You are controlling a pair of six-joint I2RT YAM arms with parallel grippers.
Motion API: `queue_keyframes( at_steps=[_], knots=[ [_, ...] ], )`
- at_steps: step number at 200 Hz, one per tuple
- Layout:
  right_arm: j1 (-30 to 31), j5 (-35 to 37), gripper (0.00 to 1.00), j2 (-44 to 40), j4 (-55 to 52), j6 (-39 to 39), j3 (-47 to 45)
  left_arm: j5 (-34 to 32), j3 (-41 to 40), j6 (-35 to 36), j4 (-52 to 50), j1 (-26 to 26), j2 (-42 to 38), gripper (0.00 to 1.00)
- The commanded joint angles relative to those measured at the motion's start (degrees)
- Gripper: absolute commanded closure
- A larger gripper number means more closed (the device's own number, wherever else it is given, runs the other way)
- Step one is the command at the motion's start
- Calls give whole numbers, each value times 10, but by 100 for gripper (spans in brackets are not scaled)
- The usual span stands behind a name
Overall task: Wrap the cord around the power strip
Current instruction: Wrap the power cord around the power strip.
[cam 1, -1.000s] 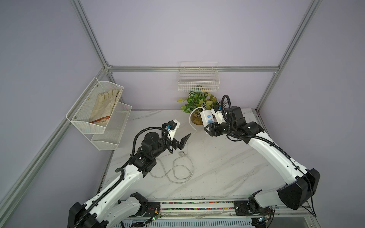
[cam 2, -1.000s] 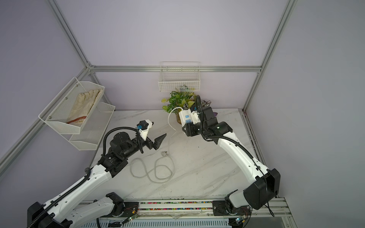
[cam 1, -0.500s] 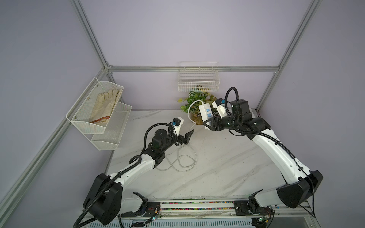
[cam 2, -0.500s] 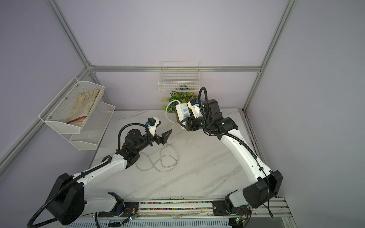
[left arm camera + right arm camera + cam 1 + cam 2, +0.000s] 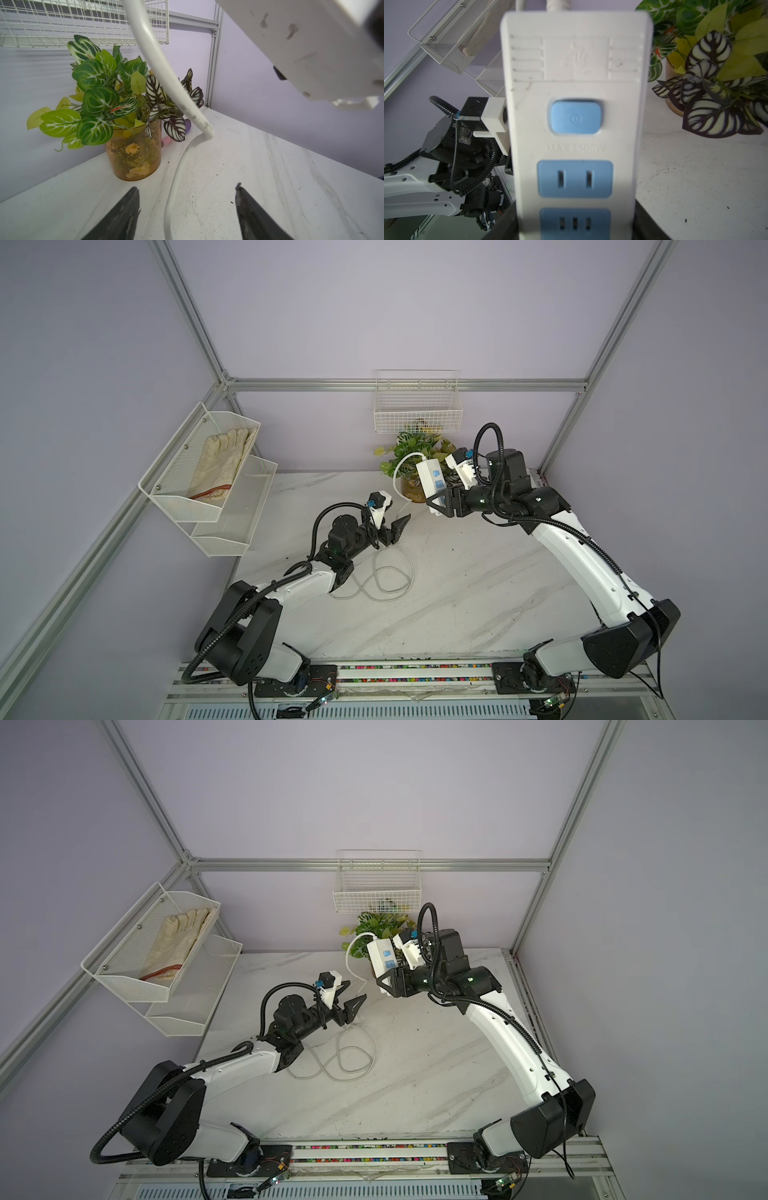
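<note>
My right gripper (image 5: 441,504) (image 5: 576,224) is shut on the lower end of the power strip (image 5: 432,479) (image 5: 384,959) (image 5: 575,124). It holds the white bar with blue sockets and button tilted up above the table, in front of the plant. The cord (image 5: 398,472) arcs from the strip's top end down to the table. There it runs between the fingers of my open left gripper (image 5: 397,517) (image 5: 354,992) (image 5: 186,187) without touching them. The rest of the cord (image 5: 353,1052) (image 5: 176,172) lies in loose loops beside my left arm. Its plug is not visible.
A potted plant (image 5: 415,448) (image 5: 135,153) stands at the back just behind the strip. A wire basket (image 5: 417,410) hangs on the back wall above it. A mesh shelf (image 5: 216,506) holding a glove (image 5: 224,460) is on the left wall.
My left arm has stretched low across the table towards the plant, bringing its fingers either side of the cord and narrowing them somewhat. My right gripper has tilted the strip more upright.
</note>
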Motion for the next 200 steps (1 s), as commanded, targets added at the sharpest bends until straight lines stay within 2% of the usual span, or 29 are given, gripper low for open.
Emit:
queue_keyframes(
  at_steps=[1, 34, 51, 98, 123, 158, 200],
  knots=[
    [-5, -33, 70, -14, 29, 5, 17, 10, -6, -18, 61, 3, 19, 33],
    [-9, -49, 70, -24, 43, 16, 6, -20, 4, -9, 80, 2, 38, 34],
    [-11, -59, 70, -32, 56, 26, -1, -23, 22, -2, 75, 2, 54, 39],
    [-29, -52, 73, -60, 119, 69, -25, 21, 41, -4, 70, 2, 81, 66],
    [-33, -14, 73, -64, 158, 86, -46, 39, 44, -6, 57, -2, 65, 82],
    [-49, 64, 72, -63, 173, 93, -54, 36, 48, 32, -29, -20, 16, 99],
    [-63, 139, 71, -36, 166, 81, -50, 20, 81, 99, -170, -53, -24, 100]
  ],
)
